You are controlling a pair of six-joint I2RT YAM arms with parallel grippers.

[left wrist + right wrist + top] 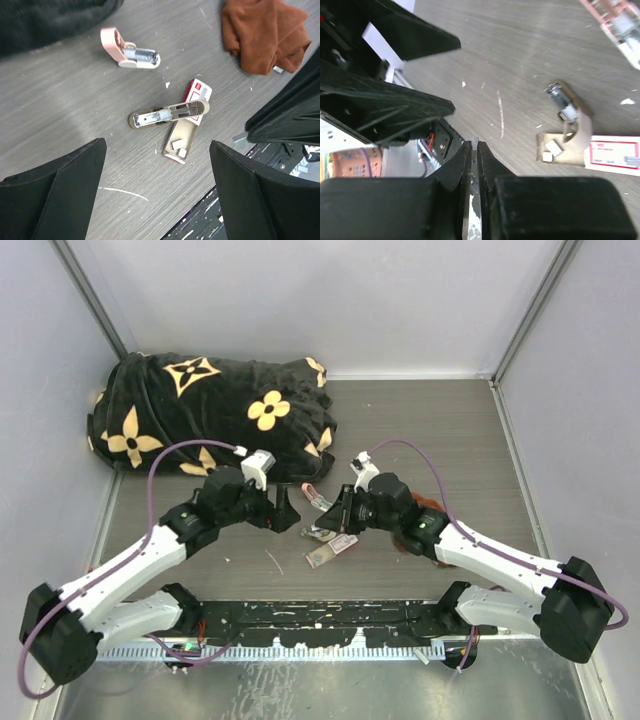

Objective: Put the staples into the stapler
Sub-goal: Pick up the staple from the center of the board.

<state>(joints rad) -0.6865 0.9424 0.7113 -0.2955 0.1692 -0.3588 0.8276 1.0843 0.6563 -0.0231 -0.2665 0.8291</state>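
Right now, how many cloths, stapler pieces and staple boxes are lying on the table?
Cloths: 2 (black blanket, rust-brown cloth)
Stapler pieces: 2 (pink piece, beige piece)
Staple box: 1
Total: 5

Grey table (450, 440), stapler (131, 54) (seemingly apart), staple box (187, 127); brown cloth (265, 35), black blanket (200, 410)

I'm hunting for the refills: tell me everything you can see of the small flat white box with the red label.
The small flat white cardboard staple box, red-pink label on top, lies flat on the grey wood-grain table. Its greyish-tan tray is slid partly out and holds two small pale blocks. A tan stapler part with a metal channel lies across it; nothing else touches it.
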